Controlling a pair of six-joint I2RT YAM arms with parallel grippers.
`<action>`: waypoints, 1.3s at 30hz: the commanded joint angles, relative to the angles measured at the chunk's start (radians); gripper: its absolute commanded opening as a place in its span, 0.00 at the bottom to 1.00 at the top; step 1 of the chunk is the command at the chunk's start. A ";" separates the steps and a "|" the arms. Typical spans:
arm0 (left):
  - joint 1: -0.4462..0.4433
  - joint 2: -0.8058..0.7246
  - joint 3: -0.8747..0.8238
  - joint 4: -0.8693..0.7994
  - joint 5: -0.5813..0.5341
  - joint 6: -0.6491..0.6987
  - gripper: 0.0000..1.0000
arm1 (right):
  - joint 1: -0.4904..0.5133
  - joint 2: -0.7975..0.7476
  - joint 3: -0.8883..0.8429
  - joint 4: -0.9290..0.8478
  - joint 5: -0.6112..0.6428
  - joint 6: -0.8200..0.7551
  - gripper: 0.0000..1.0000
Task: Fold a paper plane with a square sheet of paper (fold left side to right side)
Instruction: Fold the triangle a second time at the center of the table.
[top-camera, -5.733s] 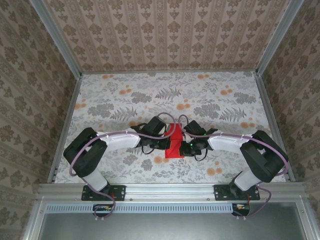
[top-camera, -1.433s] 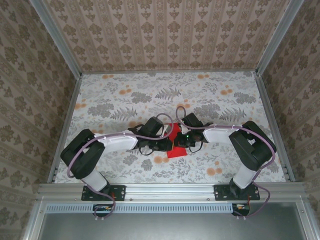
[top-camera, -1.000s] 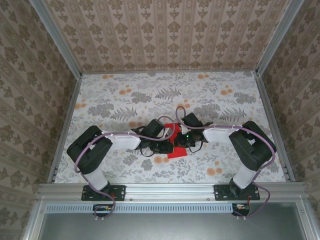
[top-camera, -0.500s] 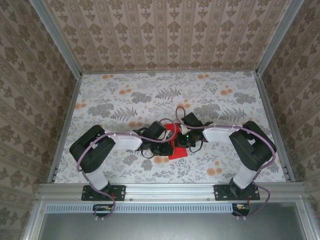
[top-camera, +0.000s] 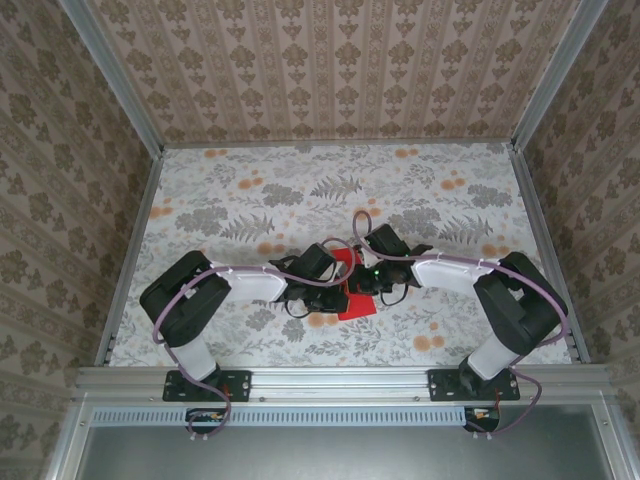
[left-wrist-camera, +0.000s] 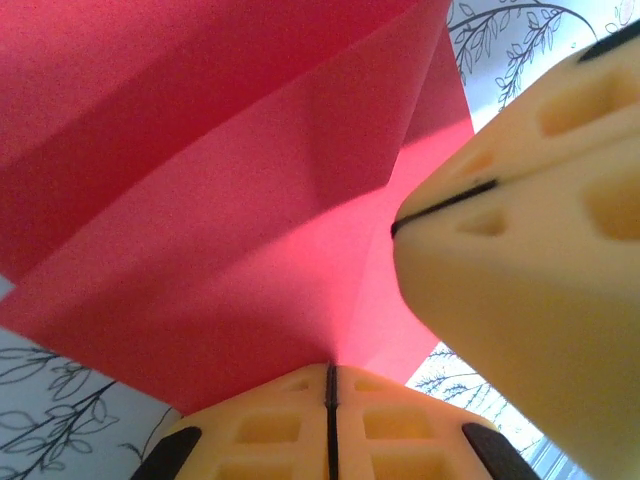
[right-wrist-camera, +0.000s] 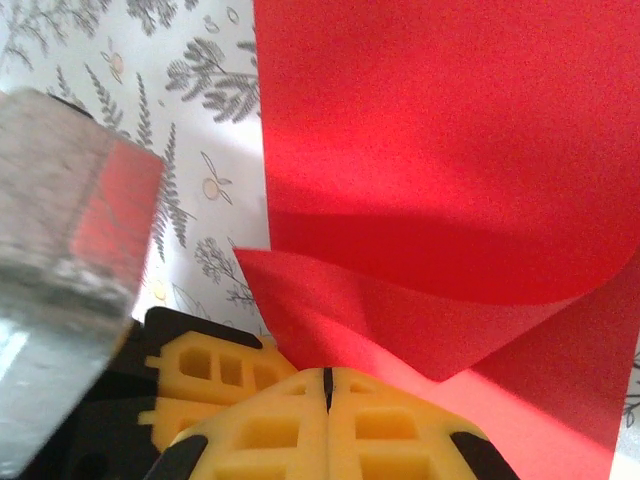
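The floral tablecloth (top-camera: 250, 200) covers the whole table, and the left arm (top-camera: 245, 283) and right arm (top-camera: 450, 275) reach in from either side to meet near its middle. Between their wrists lies the sheet of paper (top-camera: 355, 303), a small red shape partly hidden under the two heads, well inside the cloth and nearer the front edge than the back.

Close up, the paper is no flat square: it shows several creases and overlapping layers, so some folding looks done. It is not a narrow dart with a centre crease either. One flap rises and curls over the layer below it, apart from that layer and not pressed flat.

The left gripper (left-wrist-camera: 330, 372) has its jaws closed to a thin seam, and the red edge runs right into that seam, so it appears to pinch the paper. The right gripper (right-wrist-camera: 326, 375) is closed the same way with a red layer lapping over its tips, and it too seems to hold the sheet.

My judgement: a fold is mid-way, the flap lifted but not laid down. Left to do are setting it flat, pressing the crease, and whatever folds remain to make the plane
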 joint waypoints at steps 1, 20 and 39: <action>-0.010 0.024 0.001 -0.106 -0.048 0.001 0.09 | 0.006 0.026 -0.019 -0.010 -0.006 -0.010 0.05; -0.012 0.034 0.020 -0.151 -0.067 0.013 0.08 | -0.017 0.108 0.043 -0.104 0.101 -0.108 0.05; -0.010 0.039 0.021 -0.145 -0.064 0.022 0.07 | -0.190 0.156 0.141 -0.151 0.077 -0.202 0.05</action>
